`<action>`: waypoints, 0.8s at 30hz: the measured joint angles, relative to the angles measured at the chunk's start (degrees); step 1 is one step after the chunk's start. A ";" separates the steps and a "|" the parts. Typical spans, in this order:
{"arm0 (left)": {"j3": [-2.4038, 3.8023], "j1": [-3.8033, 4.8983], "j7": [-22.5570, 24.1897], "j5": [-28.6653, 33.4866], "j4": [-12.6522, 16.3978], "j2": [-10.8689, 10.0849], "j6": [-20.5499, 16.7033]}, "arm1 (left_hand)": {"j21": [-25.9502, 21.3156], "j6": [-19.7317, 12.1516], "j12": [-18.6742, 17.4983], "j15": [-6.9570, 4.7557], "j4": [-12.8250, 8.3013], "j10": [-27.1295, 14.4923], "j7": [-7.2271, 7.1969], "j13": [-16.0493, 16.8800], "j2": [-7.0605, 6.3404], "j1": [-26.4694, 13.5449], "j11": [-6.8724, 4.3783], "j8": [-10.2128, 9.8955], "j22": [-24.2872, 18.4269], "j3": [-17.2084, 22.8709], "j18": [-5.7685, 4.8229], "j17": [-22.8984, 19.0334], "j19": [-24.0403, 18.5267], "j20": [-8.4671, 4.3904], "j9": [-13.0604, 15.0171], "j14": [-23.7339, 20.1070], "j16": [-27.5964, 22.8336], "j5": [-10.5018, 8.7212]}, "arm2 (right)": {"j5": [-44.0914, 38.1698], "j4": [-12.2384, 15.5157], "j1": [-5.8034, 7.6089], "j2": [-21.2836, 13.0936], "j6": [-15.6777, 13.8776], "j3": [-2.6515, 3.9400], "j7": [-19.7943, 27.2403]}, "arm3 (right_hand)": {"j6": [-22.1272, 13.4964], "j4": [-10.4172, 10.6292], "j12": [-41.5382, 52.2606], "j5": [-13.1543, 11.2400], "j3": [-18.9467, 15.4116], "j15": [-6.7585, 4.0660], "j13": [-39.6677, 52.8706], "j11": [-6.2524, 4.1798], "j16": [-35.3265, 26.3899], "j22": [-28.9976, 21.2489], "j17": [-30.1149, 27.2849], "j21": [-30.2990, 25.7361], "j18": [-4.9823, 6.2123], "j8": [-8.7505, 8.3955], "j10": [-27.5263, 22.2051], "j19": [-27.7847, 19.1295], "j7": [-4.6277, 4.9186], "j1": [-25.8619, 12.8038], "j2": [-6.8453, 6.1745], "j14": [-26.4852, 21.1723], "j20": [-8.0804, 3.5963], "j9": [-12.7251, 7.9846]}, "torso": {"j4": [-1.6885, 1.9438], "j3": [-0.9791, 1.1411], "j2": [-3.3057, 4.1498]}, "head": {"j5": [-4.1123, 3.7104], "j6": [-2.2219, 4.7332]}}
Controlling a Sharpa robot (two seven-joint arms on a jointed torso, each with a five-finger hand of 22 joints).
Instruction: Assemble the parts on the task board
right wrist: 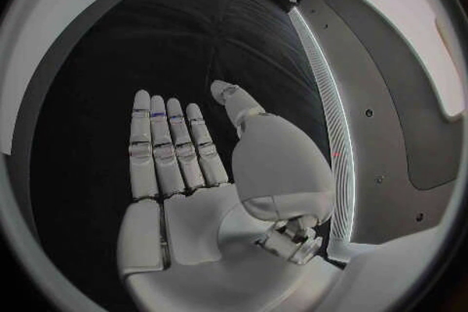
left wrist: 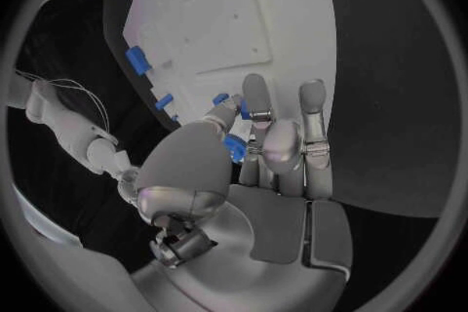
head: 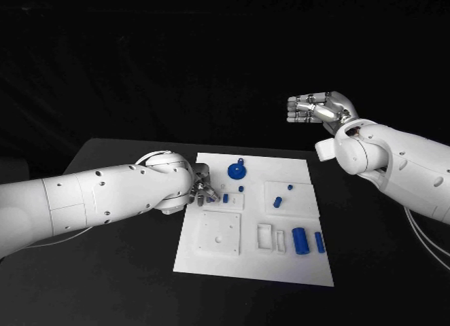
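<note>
Board (head: 253, 265): white, mid-table (head: 107, 285). Parts: blue disc (head: 237, 168), several cylinders (head: 300, 240) on board. Left robot hand (head: 202, 191): at board's edge, pinching small blue part (left wrist: 234, 147). Right robot hand (head: 318, 109): raised, empty, fingers straight.

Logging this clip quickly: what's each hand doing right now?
Left hand: pinching a small blue part over the task board.
Right hand: open, holding nothing.
</note>
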 measured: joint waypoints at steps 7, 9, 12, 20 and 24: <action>-0.15 -0.22 -0.12 0.28 -0.24 -0.18 0.32 | -0.25 5.61 0.00 -0.23 4.02 -1.37 -3.52 0.00 -2.79 0.55 -1.35 0.07 -0.01 -1.07 0.00 -0.01 0.00 0.00 -0.87 -0.22 0.00 -2.56 | 0.00 -0.01 0.00 -0.05 0.03 0.00 -0.01 | -0.23 0.00 0.00 0.00 0.00 0.00 0.00 0.00 0.00 0.00 0.00 0.00 0.00 0.00 0.00 0.00 -0.15 0.00 0.00 0.00 0.00 0.00 | 0.00 -0.03 0.02 | -0.05 0.01; -0.17 -0.23 -0.17 0.28 -0.32 -0.20 0.37 | -0.42 6.26 0.00 -0.23 4.95 -1.37 -4.16 0.00 -3.52 0.53 -1.36 0.07 -0.01 -1.09 0.00 0.03 0.00 0.00 -0.87 -0.22 0.00 -3.25 | 0.00 -0.01 0.00 -0.06 0.03 0.00 -0.01 | -0.38 0.00 0.00 0.00 0.00 0.00 0.00 0.00 0.00 0.00 0.00 0.00 -0.01 0.00 0.00 0.00 -0.01 0.00 0.00 0.00 0.00 -0.03 | 0.00 -0.03 0.02 | -0.07 0.01; -0.21 -0.29 -0.27 0.27 -0.38 -0.27 0.42 | -0.42 7.19 0.00 -0.23 6.31 -1.38 -5.08 0.00 -4.33 0.75 -1.36 0.07 -0.01 -1.01 0.00 0.08 0.22 -0.22 -0.75 -0.22 0.00 -5.27 | 0.00 -0.01 0.00 -0.06 0.03 0.00 -0.01 | -0.38 0.00 0.00 0.00 0.00 0.00 0.00 0.00 0.00 0.00 0.00 0.00 -0.01 0.00 0.00 0.00 -0.01 0.00 0.00 0.00 0.00 -0.05 | 0.00 -0.04 0.02 | -0.08 0.03; -0.31 -0.45 -0.39 0.16 -0.34 -0.52 0.55 | -0.41 8.35 0.00 -0.23 10.79 -1.37 -6.00 0.00 -6.95 1.34 -1.36 0.07 -0.02 -0.49 0.00 0.25 0.22 -0.22 -0.36 -0.22 0.00 -9.06 | 0.00 -0.03 0.00 -0.07 0.03 0.00 0.00 | -0.38 0.00 0.00 0.00 0.00 -0.19 0.00 -0.21 0.00 0.00 0.00 0.00 -0.01 0.00 -0.21 0.00 -0.01 0.00 0.00 -0.20 0.00 -0.05 | -0.01 -0.05 0.02 | -0.05 0.03; -0.43 -0.58 -0.48 0.08 -0.28 -0.67 0.54 | -0.42 8.81 0.00 -0.23 12.70 -1.37 -6.08 0.00 -8.89 0.41 -1.36 0.62 -0.02 -1.32 0.00 0.25 0.21 -0.22 -0.14 -0.22 0.00 -11.52 | 0.00 -0.04 0.00 -0.07 0.03 0.00 0.00 | -0.58 0.00 0.00 0.00 0.00 -0.01 0.00 -0.01 0.00 0.00 0.00 0.00 -0.01 0.00 -0.42 -0.21 0.19 0.00 0.00 -0.39 0.21 -0.05 | -0.01 -0.05 0.02 | -0.05 0.05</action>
